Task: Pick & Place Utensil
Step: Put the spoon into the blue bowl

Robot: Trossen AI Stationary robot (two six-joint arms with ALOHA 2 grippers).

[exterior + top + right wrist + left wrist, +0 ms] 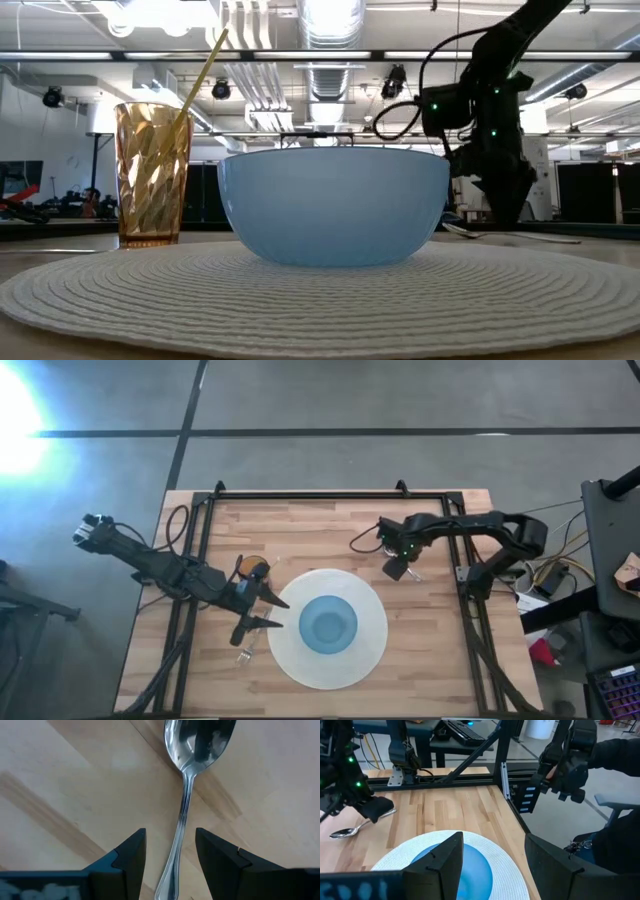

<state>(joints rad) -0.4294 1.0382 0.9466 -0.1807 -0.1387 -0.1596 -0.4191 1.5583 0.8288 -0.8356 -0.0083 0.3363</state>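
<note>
Wooden desk (330, 530), butcher-block top in a black frame, grey floor around it. We list the contents as follows.

Round woven placemat (327, 627), set toward six o'clock of the desk's middle, carrying a pale blue bowl (328, 624) at its centre. Amber ribbed tumbler (152, 175) with a straw, just off the mat at ten o'clock. A fork (243, 653) lies beside the mat's nine o'clock edge, where a place setting would have it.

Spoon (187, 795) — the utensil we take to be the task's object — lies flat on bare wood at about one o'clock from the mat, well clear of it.

Right gripper (170, 855): poised directly over the spoon, fingers released and straddling the handle on either side without touching it — we judge this a line-up for a pinch across the narrow stem, not yet made.

Left gripper (262, 610): waiting at the mat's nine o'clock edge, fingers released, holding nothing.
</note>
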